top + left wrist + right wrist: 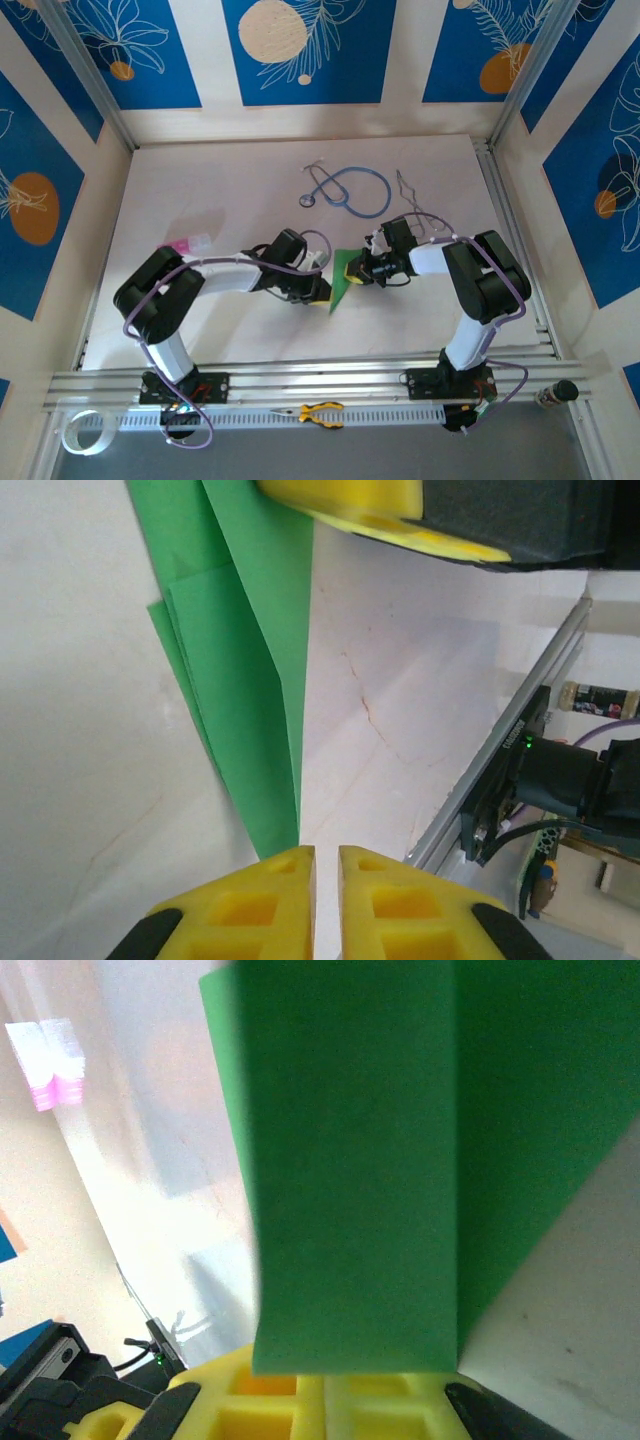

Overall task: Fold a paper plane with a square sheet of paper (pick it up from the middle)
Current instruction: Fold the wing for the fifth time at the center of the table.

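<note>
Green folded paper [342, 285] lies mid table [200, 190]. Right gripper [322, 1390] is clamped on its edge; left gripper [326, 852] is barely parted, w/ the paper tip at its fingers, prob. not held. Risk: if the right one lifts now, the loose end may swing & the folds spring open, so the crease goes off-line.

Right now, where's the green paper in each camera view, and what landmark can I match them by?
Top external: green paper, mid-picture, a narrow wedge.
Left wrist: paper upper left, tapering down to bottom centre.
Right wrist: paper across the centre and upper right.
Shared landmark: the white table beneath it.
</note>
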